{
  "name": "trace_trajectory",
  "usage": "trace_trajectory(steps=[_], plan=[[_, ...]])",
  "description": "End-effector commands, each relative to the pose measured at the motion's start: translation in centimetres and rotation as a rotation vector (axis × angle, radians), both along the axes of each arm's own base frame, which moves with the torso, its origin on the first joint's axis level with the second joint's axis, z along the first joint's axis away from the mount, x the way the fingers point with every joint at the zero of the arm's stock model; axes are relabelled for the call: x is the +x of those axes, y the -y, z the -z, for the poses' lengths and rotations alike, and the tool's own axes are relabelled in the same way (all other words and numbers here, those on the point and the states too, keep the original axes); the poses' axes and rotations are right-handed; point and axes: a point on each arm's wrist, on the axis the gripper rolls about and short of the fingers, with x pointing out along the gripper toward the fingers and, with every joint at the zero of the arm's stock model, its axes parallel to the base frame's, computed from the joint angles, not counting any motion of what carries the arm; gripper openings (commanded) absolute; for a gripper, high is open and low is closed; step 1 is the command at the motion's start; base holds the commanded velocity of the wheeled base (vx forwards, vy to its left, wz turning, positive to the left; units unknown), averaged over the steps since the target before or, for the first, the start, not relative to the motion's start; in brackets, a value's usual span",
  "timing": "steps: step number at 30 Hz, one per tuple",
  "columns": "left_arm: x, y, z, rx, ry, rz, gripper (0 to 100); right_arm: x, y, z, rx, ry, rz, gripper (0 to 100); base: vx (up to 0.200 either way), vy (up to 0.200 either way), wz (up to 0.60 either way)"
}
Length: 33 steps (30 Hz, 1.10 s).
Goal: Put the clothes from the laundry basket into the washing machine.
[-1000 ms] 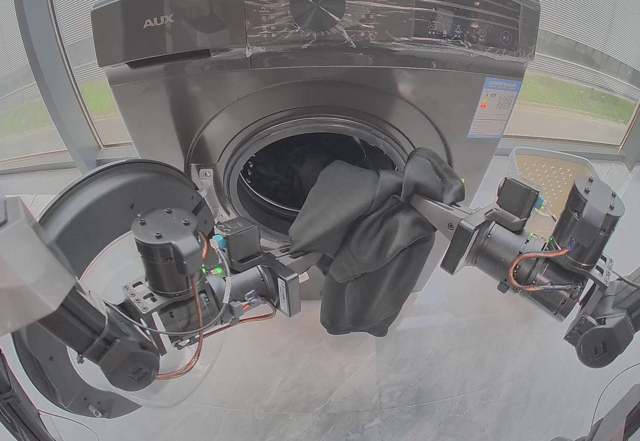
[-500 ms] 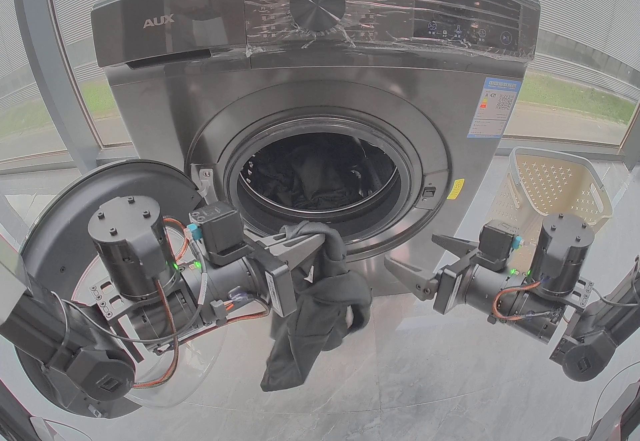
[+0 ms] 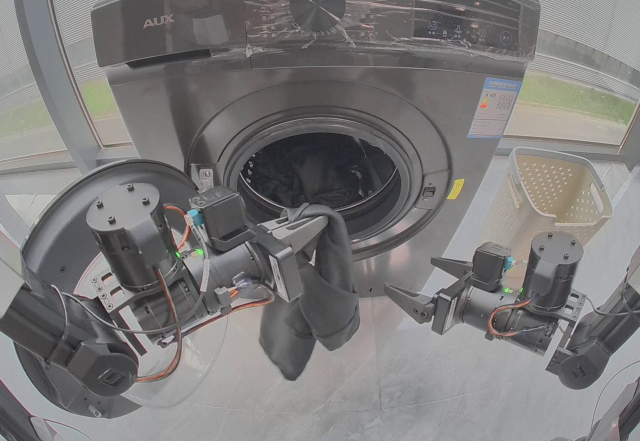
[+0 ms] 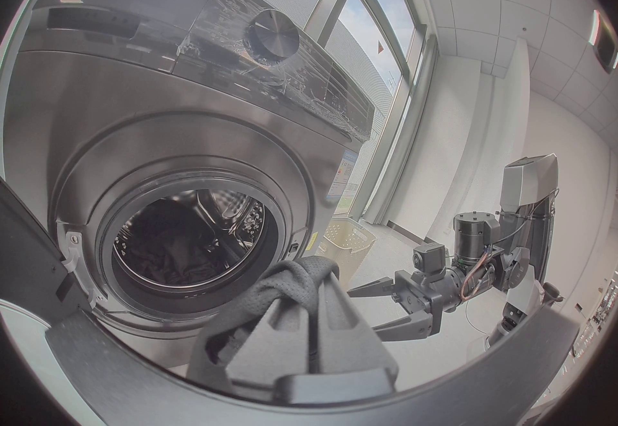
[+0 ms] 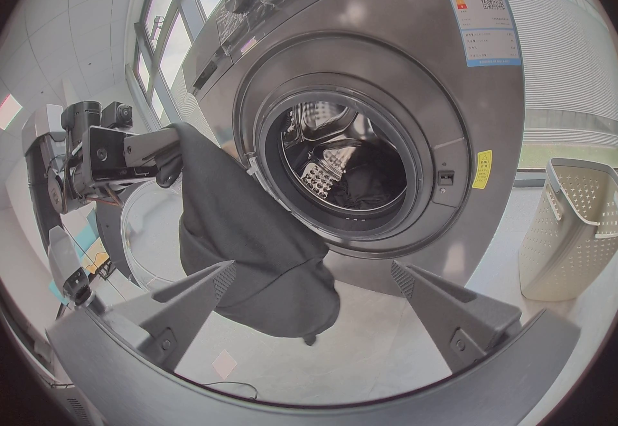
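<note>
Fingers (image 3: 293, 237) of the left gripper (image 3: 312, 227) are closed on the upper fold of a dark garment (image 3: 327, 302), and the cloth is laid over their tips. The rest of the garment hangs straight down below the gripper, in front of the lower rim of the washing machine (image 3: 167, 102) and above the floor (image 3: 413, 382). The held fold is just outside the round opening, at its lower edge, so the garment is not inside the drum (image 3: 267, 172). Other dark clothes (image 3: 320, 172) lie in a heap inside the drum. The door (image 3: 73, 209) stands open at the left side of the machine, behind the left arm. The right gripper (image 3: 412, 276) is lower and to the right of the garment, apart from it, with its jaws spread wide and nothing between them. The pale laundry basket (image 3: 557, 192) stands on the floor at the right of the machine, behind the right arm, and I cannot tell what is in it.
</note>
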Motion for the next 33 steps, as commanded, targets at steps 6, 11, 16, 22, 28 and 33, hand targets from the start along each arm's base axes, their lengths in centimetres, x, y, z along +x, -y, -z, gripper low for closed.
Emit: trace_trajectory(steps=[6,11,16,22,28,33], plan=[[0.5,0.2,0.1,0.000,-0.003,-0.023,0,-0.6,-1.0,0.7,-0.017,-0.018,-0.050,100,0.000,0.000,0.00],[1.2,0.7,0.4,0.000,-0.005,-0.051,0,-1.6,-2.5,0.7,-0.020,0.013,-0.149,100,0.000,0.000,0.00],[1.5,1.0,0.8,0.008,-0.012,-0.054,0,-1.0,-3.3,2.2,-0.048,0.041,-0.201,100,0.000,0.000,0.00],[2.1,1.2,0.9,0.007,-0.013,-0.094,0,-0.7,-4.7,3.7,-0.038,0.052,-0.253,100,0.000,0.000,0.00],[2.6,1.3,0.8,0.004,-0.011,-0.131,0,-0.6,-5.8,3.8,-0.033,0.061,-0.268,100,0.000,0.000,0.00],[2.8,1.3,0.6,-0.002,-0.008,-0.155,0,-0.1,-6.3,4.3,-0.038,0.060,-0.252,100,0.000,0.000,0.00]])
